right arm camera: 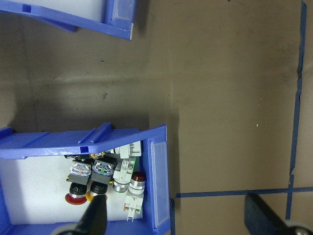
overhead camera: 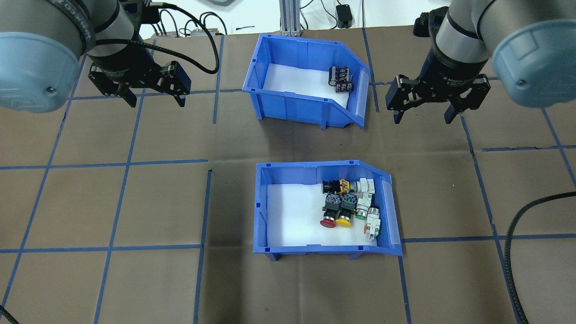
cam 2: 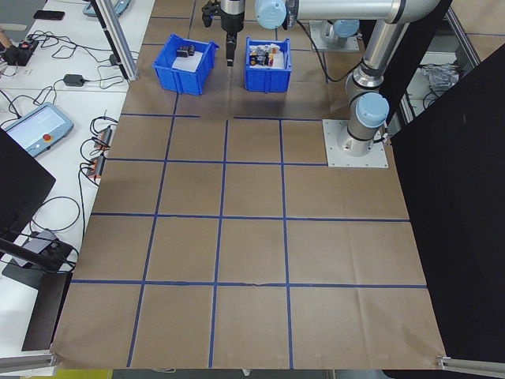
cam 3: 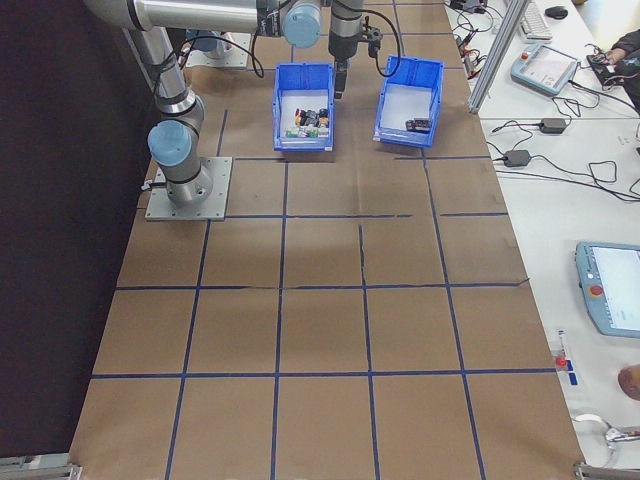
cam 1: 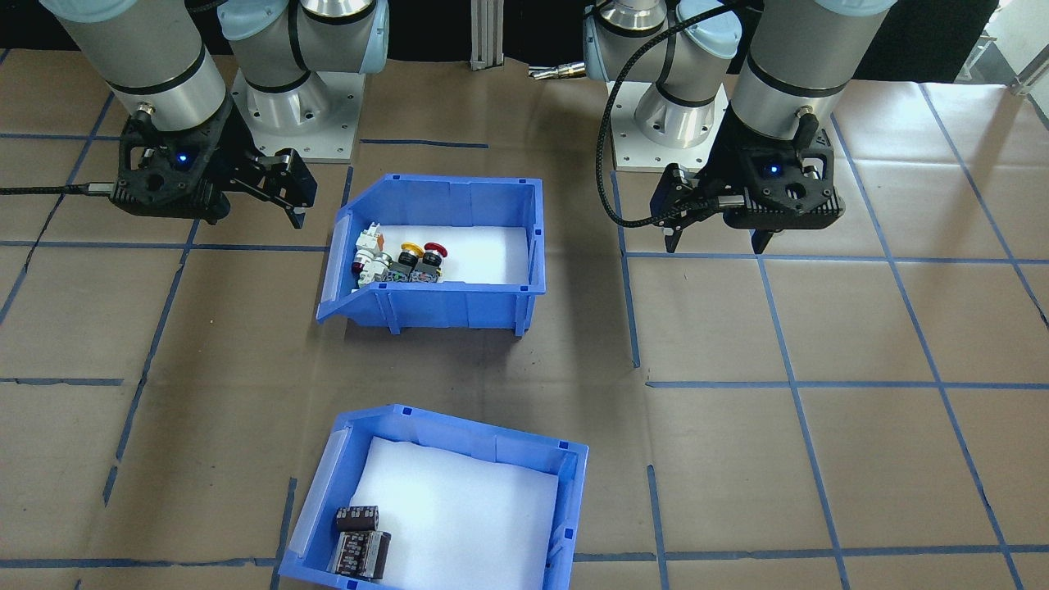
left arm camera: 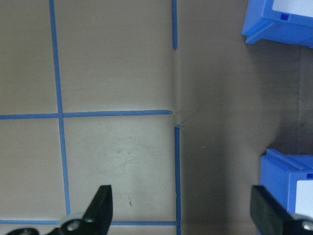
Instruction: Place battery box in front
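The battery box [overhead camera: 297, 96], a blue bin with white foam and two dark batteries [overhead camera: 340, 79], stands at the far side of the table, shown near the bottom of the front-facing view [cam 1: 492, 447]. Closer to my base is the switch box [overhead camera: 263, 207], holding coloured push-buttons [cam 1: 410, 260]. My left gripper [overhead camera: 156, 102] hangs open and empty, left of the battery box. My right gripper [overhead camera: 423, 118] hangs open and empty, right of it. The left wrist view shows only a corner of the battery box [left arm camera: 279, 24]; the right wrist view shows its front lip [right arm camera: 73, 17].
Brown paper with a blue tape grid [overhead camera: 130, 162] covers the table. Both arm bases [cam 1: 295, 115] stand on plates at the robot's edge. A black cable [overhead camera: 517, 234] lies at the right. The right wrist view looks down into the switch box [right arm camera: 159, 186].
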Robot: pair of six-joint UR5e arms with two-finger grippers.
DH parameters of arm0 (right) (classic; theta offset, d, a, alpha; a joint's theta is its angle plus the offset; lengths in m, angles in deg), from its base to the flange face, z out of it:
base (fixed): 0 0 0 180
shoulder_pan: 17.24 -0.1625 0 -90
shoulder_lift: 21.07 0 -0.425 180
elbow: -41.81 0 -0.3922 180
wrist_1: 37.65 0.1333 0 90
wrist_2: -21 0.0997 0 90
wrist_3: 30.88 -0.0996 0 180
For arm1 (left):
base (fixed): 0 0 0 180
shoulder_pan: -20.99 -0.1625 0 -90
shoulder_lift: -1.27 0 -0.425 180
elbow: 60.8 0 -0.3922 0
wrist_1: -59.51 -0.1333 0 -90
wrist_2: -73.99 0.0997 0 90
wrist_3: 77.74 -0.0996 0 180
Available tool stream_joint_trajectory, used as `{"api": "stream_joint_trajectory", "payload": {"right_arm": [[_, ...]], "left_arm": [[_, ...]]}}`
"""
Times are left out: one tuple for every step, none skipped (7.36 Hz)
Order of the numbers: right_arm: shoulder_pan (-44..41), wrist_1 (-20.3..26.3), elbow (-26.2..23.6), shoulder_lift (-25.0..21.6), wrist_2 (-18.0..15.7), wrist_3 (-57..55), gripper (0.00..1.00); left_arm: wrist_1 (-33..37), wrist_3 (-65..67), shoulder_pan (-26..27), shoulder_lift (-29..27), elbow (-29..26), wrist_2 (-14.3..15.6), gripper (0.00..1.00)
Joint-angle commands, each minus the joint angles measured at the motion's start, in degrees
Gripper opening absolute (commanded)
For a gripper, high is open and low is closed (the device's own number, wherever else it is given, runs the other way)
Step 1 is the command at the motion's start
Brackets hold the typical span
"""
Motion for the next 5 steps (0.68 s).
{"api": "stream_joint_trajectory", "payload": {"right_arm": [[0.0, 0.0, -0.1, 0.0, -0.1, -0.1, 1.00], [0.0, 0.0, -0.1, 0.0, -0.2, 0.0, 1.00], [0.0, 0.0, -0.1, 0.0, -0.1, 0.0, 1.00], [0.0, -0.1, -0.1, 0.0, -0.1, 0.0, 1.00], [0.0, -0.1, -0.1, 0.0, -0.1, 0.0, 1.00]], "left_arm": [[0.0, -0.6, -0.1, 0.6, 0.1, 0.1, 1.00], [0.0, -0.7, -0.1, 0.7, 0.1, 0.1, 1.00], [0.0, -0.7, -0.1, 0.6, 0.3, 0.2, 1.00], [-0.1, -0.7, -0.1, 0.9, 0.9, 0.0, 1.00], [-0.1, 0.1, -0.1, 0.8, 1.1, -0.2, 1.00]]}}
